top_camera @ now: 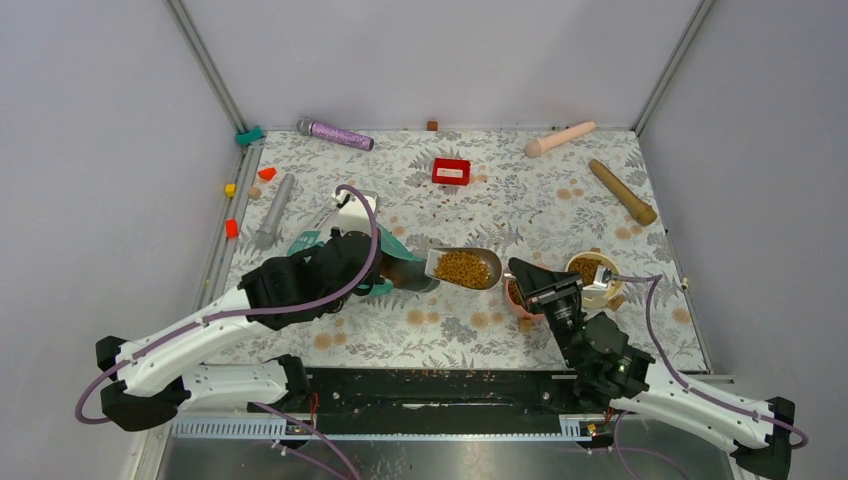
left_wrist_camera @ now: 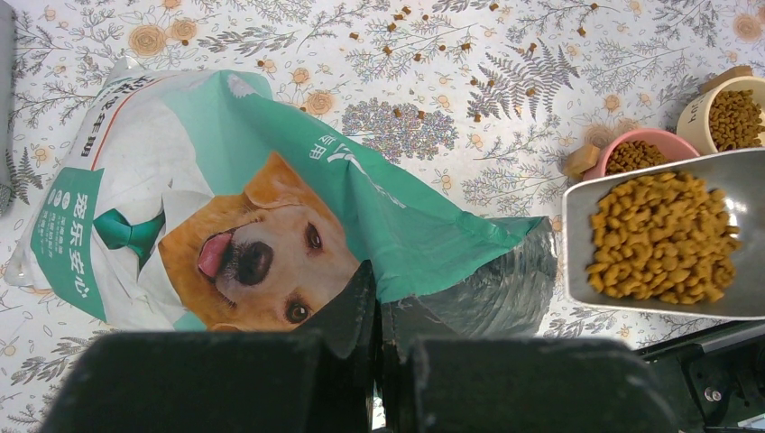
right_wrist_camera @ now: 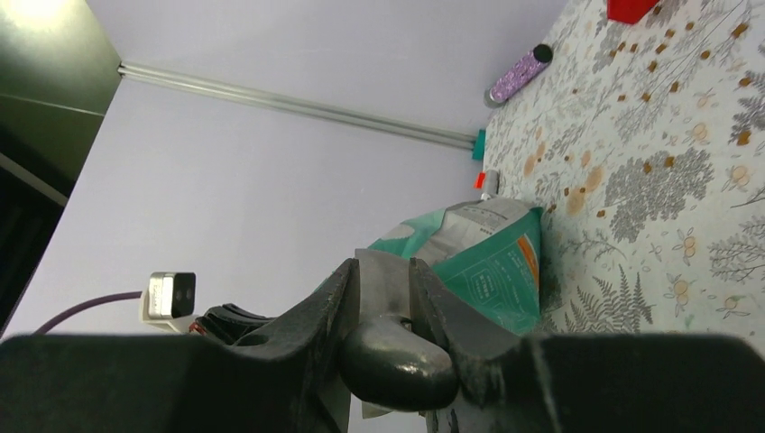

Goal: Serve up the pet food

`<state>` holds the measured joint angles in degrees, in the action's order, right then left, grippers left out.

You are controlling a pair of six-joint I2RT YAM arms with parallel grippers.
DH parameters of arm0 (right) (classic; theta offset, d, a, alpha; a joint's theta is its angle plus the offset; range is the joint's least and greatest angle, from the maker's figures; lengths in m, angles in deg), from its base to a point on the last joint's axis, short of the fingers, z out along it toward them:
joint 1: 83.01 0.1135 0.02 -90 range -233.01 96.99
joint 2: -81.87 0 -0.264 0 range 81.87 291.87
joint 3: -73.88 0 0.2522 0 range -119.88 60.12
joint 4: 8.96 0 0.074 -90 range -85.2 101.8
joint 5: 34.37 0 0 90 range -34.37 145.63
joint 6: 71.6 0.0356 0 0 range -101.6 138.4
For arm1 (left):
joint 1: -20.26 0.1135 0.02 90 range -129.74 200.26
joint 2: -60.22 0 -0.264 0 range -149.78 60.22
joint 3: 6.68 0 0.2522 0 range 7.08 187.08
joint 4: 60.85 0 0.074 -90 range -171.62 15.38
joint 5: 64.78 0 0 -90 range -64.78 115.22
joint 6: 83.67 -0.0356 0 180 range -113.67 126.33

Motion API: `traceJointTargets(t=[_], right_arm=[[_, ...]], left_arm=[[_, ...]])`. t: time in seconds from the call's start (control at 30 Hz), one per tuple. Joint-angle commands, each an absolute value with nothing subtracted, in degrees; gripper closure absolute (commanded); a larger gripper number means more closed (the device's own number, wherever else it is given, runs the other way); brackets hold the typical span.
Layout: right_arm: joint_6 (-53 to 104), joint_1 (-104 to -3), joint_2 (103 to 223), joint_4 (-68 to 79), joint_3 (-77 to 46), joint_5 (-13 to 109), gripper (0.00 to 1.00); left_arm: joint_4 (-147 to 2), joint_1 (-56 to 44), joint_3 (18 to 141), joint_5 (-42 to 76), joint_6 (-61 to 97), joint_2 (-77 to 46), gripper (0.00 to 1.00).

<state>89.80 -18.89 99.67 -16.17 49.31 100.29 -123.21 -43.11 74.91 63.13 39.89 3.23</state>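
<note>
The teal-and-white foil bag with a golden dog's face lies on its side at centre left. My left gripper is shut on the edge of its dark open mouth. My right gripper is shut on the handle of the grey metal scoop. The scoop is held level above the table, heaped with brown kibble. It hovers between the bag mouth and the pink bowl, which holds kibble. The yellow bowl also holds kibble.
Loose kibble is scattered on the floral cloth. A red box, purple cylinder, beige roller, wooden pin and grey cylinder lie toward the back. Small blocks line the left edge.
</note>
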Motion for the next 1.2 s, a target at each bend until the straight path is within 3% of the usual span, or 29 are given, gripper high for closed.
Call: traceJointTargets(t=[0.0, 0.37, 0.8, 1.0, 1.17], right_arm=[[88.8, -19.0, 93.5, -9.8, 45.8, 107.0, 1.00], [84.4, -19.1, 84.3, 4.4, 41.5, 117.1, 1.00], [83.8, -20.2, 92.7, 7.2, 36.9, 130.9, 1.00], [92.0, -35.7, 103.5, -1.3, 36.9, 111.2, 1.00], [97.3, -43.8, 114.3, -25.9, 43.2, 99.8, 1.00]], left_arm=[[-114.7, -43.5, 76.8, 64.4, 41.1, 4.4, 1.00], [-114.7, -43.5, 76.8, 64.0, 41.2, 4.1, 1.00], [-114.7, -43.5, 76.9, 63.2, 41.2, 2.5, 1.00], [-114.7, -43.5, 76.8, 63.0, 41.2, 2.7, 1.00], [-114.7, -43.5, 76.9, 62.5, 41.1, 2.4, 1.00]])
